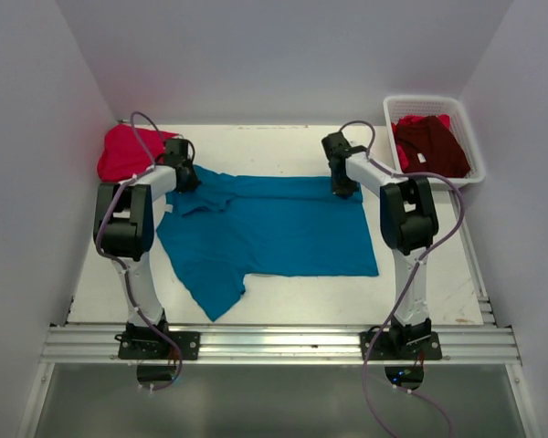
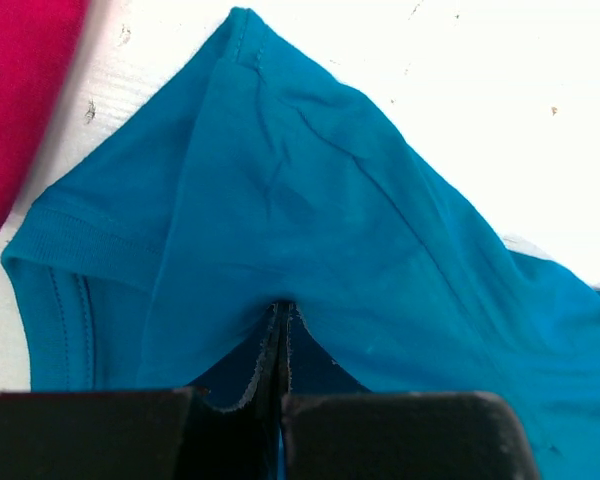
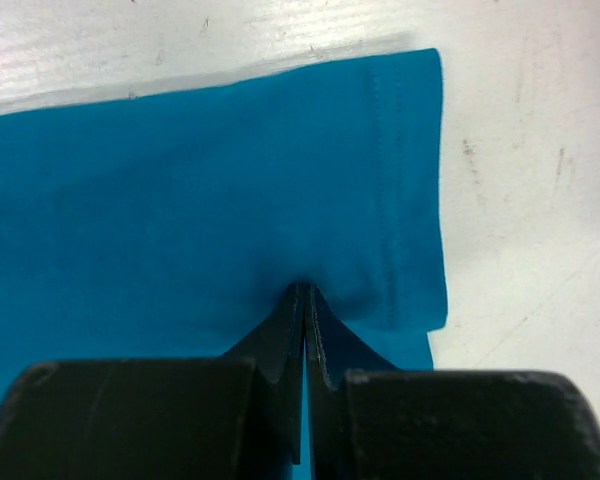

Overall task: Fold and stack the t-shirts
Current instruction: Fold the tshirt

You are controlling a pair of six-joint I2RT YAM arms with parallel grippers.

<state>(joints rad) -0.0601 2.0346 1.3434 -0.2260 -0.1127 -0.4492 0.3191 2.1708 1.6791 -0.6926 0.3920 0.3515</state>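
Item one: teal-blue t-shirt (image 1: 274,233), laid flat and spread across the middle of the desk (image 1: 420,292), hem toward the right edge, one sleeve trailing toward the near edge on the left, the cloth bunched and creased at its far left end. Left fingers (image 2: 280,345) were found closed together, with a pinched ridge of the teal cloth gripped between them near a sleeve with a stitched cuff. Right fingers (image 3: 302,335) were likewise found closed, the teal cloth gripped just inside the double-stitched hem at the shirt's far right corner, with a small pucker raised at the tips. Item two: pinkish-red t-shirt (image 1: 126,151), heaped at the far left corner of the desk, just beside the left fingers and close to the teal sleeve. Item three: dark maroon t-shirt (image 1: 431,146), crumpled inside the white mesh basket (image 1: 420,99), which was set at the far right corner of the desk; a brighter red fabric was seen beneath it.
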